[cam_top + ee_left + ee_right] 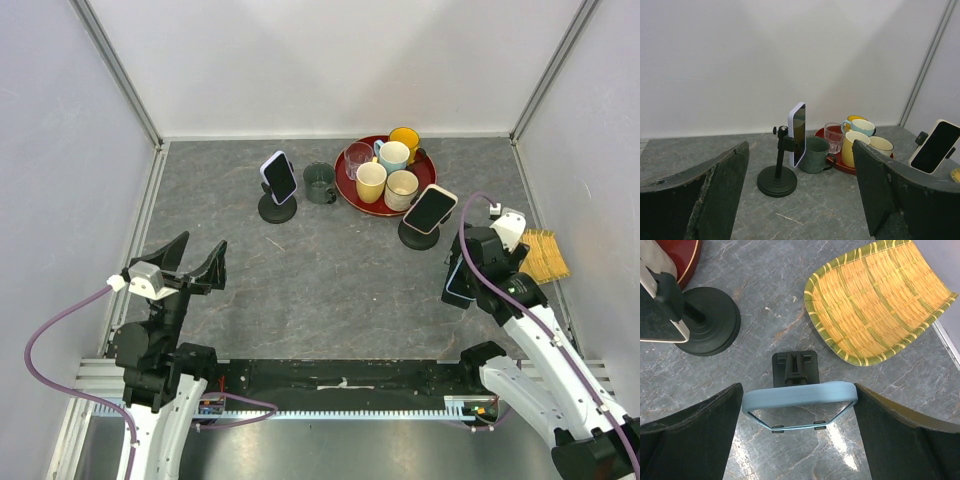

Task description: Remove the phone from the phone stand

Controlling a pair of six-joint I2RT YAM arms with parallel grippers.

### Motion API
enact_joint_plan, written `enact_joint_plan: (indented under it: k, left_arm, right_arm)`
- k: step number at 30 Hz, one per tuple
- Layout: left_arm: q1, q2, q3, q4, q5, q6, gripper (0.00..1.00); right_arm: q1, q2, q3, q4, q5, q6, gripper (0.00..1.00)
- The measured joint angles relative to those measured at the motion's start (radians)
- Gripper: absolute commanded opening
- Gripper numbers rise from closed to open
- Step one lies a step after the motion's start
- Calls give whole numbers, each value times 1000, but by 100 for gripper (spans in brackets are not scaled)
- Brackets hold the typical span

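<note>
A phone in a light blue case (800, 395) leans on a small black stand (795, 369) at the right side of the table. My right gripper (799, 390) is open, one finger on each side of the phone, right at its edges. In the top view this phone (457, 281) shows just under the right gripper (462, 278). Two more phones sit on round-based stands: a lilac-cased one (280, 176) and a cream-cased one (430, 208). My left gripper (190, 262) hangs open and empty at the near left, facing the lilac-cased phone (798, 134).
A red tray (345, 190) holding several cups stands at the back, with a green mug (320, 184) beside it. A woven yellow dish (875, 300) lies just right of the blue phone's stand. The cream phone's stand base (707, 322) is close on the left.
</note>
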Motion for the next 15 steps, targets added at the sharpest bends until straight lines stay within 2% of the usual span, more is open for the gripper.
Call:
enact_joint_plan:
  k: [5, 15]
  left_arm:
    - [0, 0, 0, 0, 1, 0, 90]
    - [0, 0, 0, 0, 56, 0, 91]
  right_arm:
    - [0, -8, -10, 6, -6, 2, 88]
    - [0, -69, -22, 4, -13, -5, 46]
